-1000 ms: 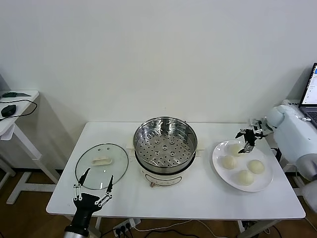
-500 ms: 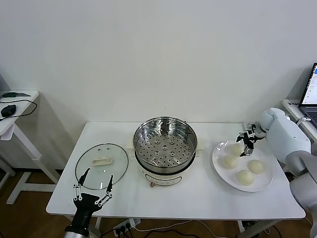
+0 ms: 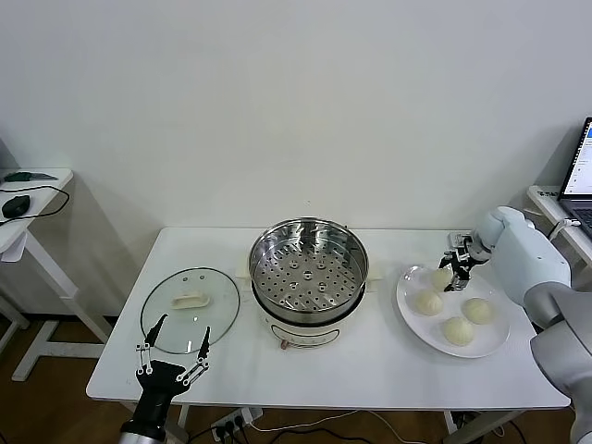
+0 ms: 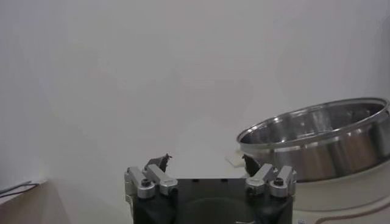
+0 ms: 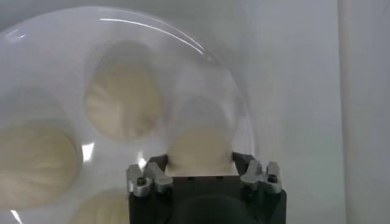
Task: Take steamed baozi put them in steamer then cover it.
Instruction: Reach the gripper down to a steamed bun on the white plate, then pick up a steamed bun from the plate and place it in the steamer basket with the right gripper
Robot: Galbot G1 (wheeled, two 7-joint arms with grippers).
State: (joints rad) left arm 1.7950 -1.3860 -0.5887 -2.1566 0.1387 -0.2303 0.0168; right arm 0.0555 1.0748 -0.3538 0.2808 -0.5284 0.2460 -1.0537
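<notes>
Since a second ago the right tool point(image 3: 450, 270) has come down from just above the plate's far edge onto the rearmost bun point(image 3: 441, 277); its two fingers point(image 5: 157, 164) now sit against opposite sides of that bun, pinching it while it rests on the white plate point(image 3: 407, 301). Three more buns lie on the plate just in front of this tool: one point(image 3: 427, 302) on the side toward the steamer, one point(image 3: 477, 311) on the outer side, and one point(image 3: 458, 330) nearest the worktop's front edge. The steel steamer basket point(image 3: 309, 269), with a holed floor and nothing in it, stands on its white base well to the left of the right tool, at the middle of the white worktop point(image 3: 370, 370). The left tool point(image 3: 176, 354) hangs at the worktop's front left corner with its fingers spread wide, holding nothing. The glass lid point(image 3: 190, 309) with its white handle lies flat on the worktop just beyond that tool, between it and the steamer.
</notes>
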